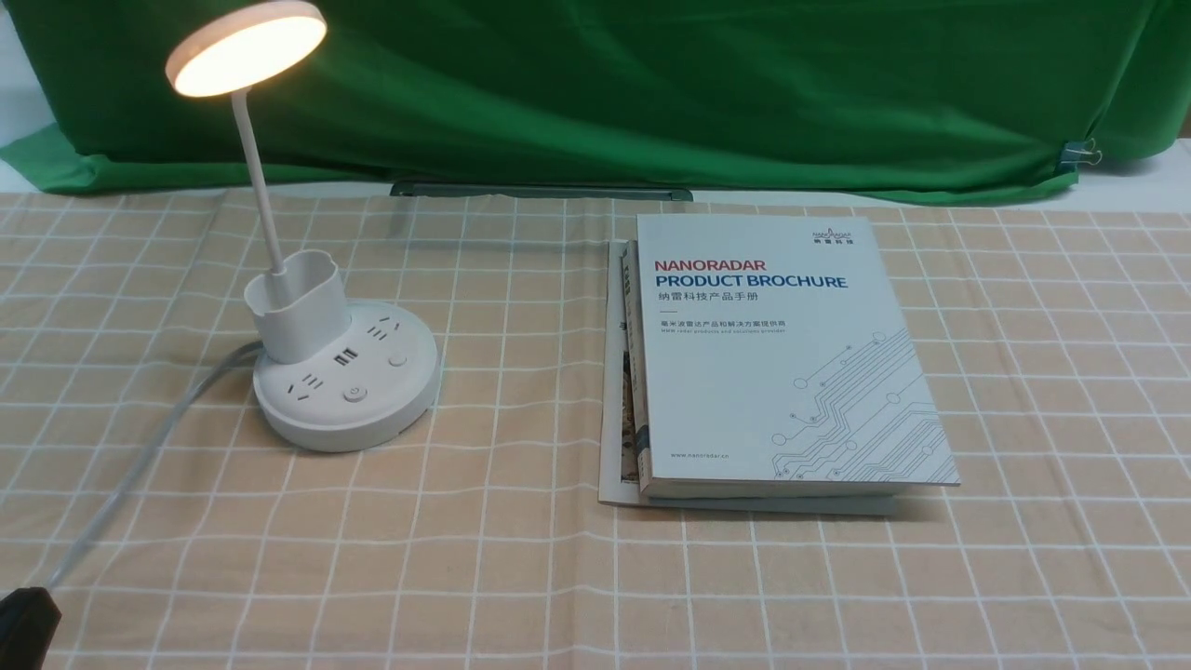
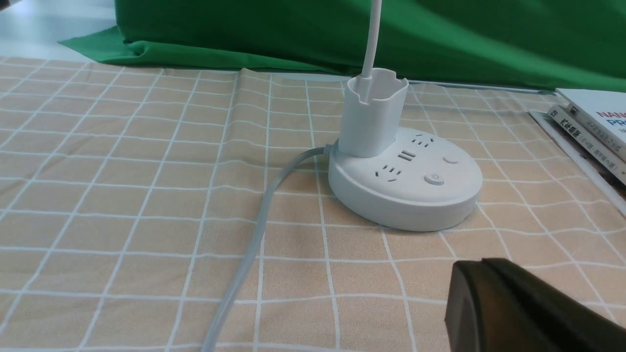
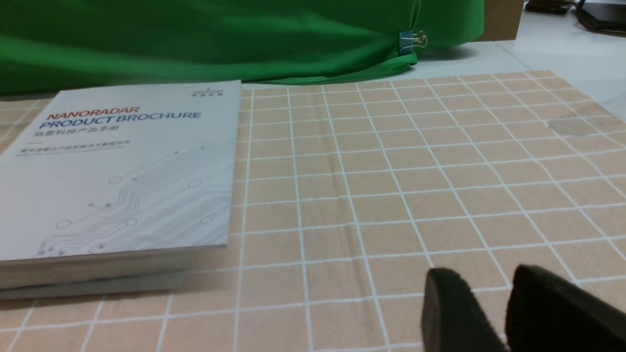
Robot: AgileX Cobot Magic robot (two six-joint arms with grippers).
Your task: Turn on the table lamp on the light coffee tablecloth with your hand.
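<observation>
The white table lamp (image 1: 346,381) stands at the left on the light coffee tablecloth (image 1: 521,577). Its disc head (image 1: 247,46) glows warm white. Its base (image 2: 406,181), with the cup holder, sockets and round buttons (image 2: 434,179), also shows in the left wrist view. The grey cord (image 2: 254,234) runs from the base toward the near edge. My left gripper (image 2: 481,264) is shut and empty, low over the cloth, short of the base and apart from it; only its black tip (image 1: 23,619) shows in the front view. My right gripper (image 3: 481,276) hovers over bare cloth, jaws a little apart, empty.
A stack of books with a white "NANORADAR PRODUCT BROCHURE" (image 1: 782,354) on top lies right of the lamp; it also shows in the right wrist view (image 3: 122,166). A green draped cloth (image 1: 651,84) hangs along the back, with a binder clip (image 1: 1079,154) at its right.
</observation>
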